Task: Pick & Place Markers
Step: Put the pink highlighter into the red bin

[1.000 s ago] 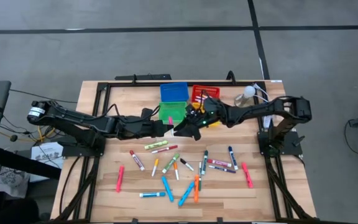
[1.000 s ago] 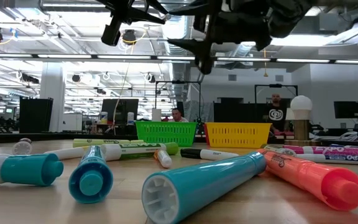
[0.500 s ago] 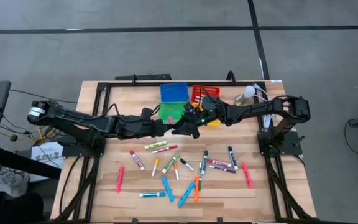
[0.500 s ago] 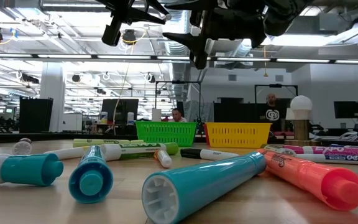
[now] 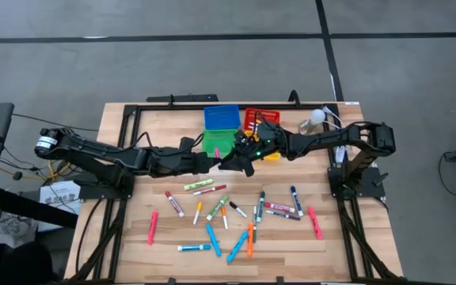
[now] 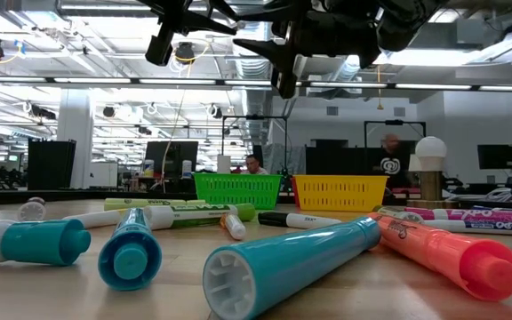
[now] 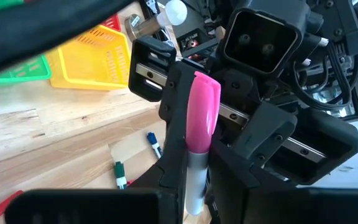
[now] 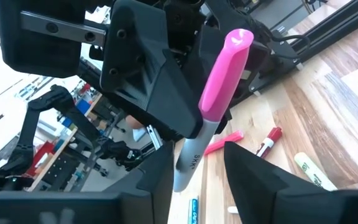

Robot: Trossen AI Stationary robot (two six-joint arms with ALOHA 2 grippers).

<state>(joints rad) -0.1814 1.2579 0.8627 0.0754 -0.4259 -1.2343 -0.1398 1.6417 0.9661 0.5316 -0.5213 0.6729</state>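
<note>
Markers (image 5: 228,214) litter the counter (image 5: 121,237) with bare wood at its edges, while left tool (image 7: 188,180), clamped on pink-capped marker (image 7: 199,134), meets half-spread right tool (image 8: 197,165) above the bins.

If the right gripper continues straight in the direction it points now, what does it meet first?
Most likely the pink-capped marker held upright by the left gripper; it stands between the right gripper's fingers already, though depth is uncertain.

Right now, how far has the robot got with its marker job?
Done: little that shows; what the bins hold I cannot tell. In hand: the left tool is shut on a pink-capped marker, raised above the table, with the right tool meeting it. Left: some two dozen markers lie scattered on the table.
</note>
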